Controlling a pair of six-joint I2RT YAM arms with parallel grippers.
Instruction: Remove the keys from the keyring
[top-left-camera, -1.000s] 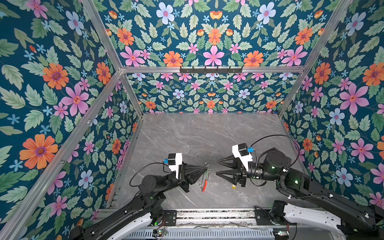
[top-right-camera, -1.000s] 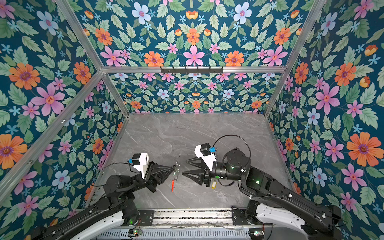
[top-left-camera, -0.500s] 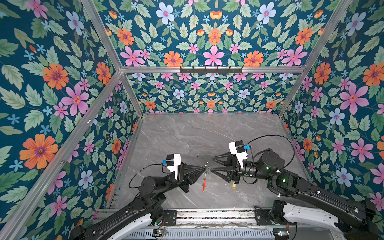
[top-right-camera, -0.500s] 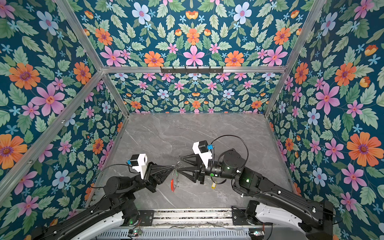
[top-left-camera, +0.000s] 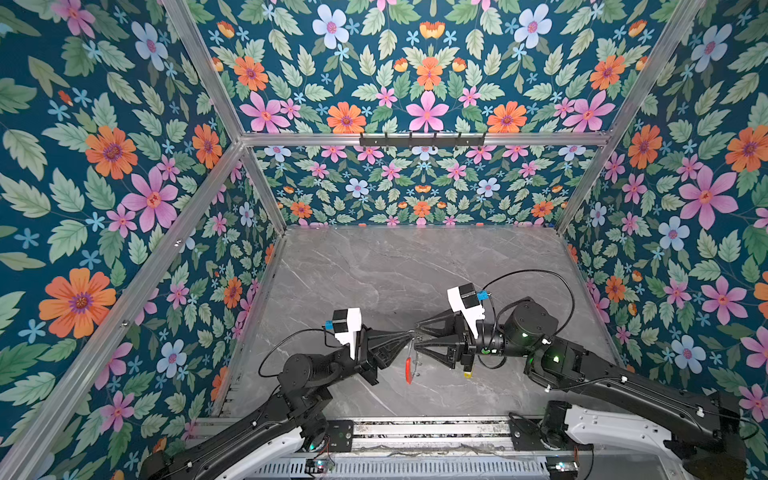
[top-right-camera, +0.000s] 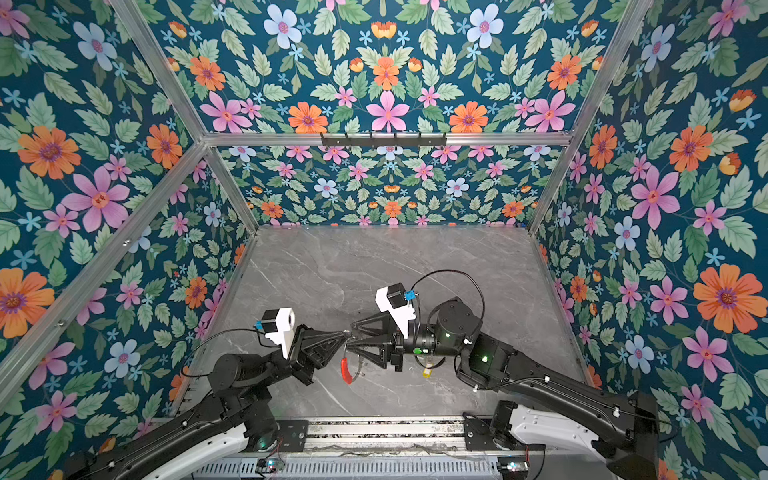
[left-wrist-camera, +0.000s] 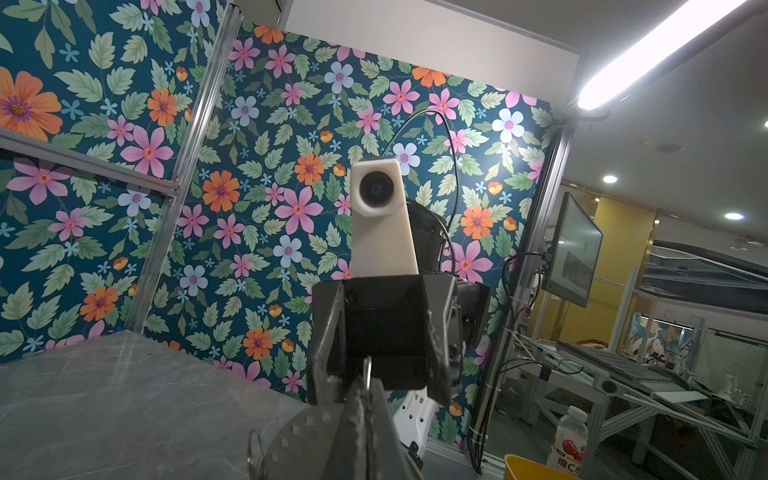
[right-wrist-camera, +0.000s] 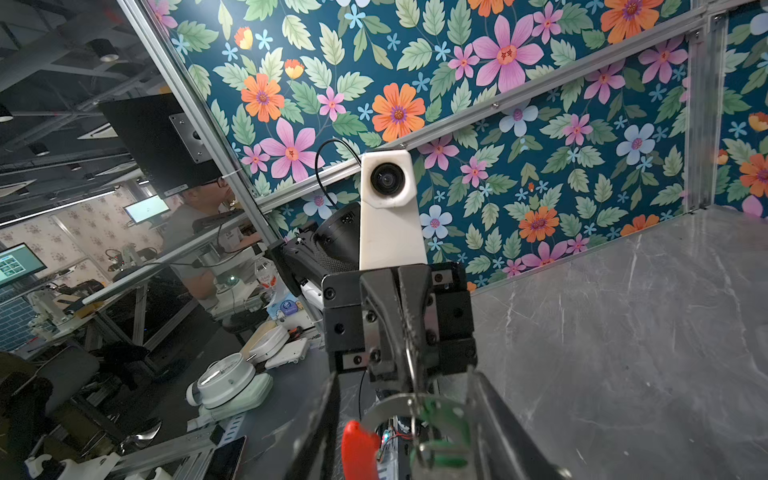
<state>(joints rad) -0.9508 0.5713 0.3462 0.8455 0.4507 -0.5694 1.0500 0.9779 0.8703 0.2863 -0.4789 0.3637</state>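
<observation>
Movement since a second ago is all on the right: the right hand (top-left-camera: 417, 337) then stood well apart from the keyring (top-left-camera: 409, 369); now it meets the left hand (top-left-camera: 409, 333) tip to tip above the table (top-left-camera: 395, 270), fingers (right-wrist-camera: 320, 424) apart on either side of the ring; the left hand is unchanged, pinched together on the ring's upper rim, the red arc hanging lowest; only the right wrist view shows the green-tagged key (right-wrist-camera: 440, 453) on the ring between the spread fingers; both top views show the yellow-tagged key (top-left-camera: 467, 374) lying on the table under the right wrist.
</observation>
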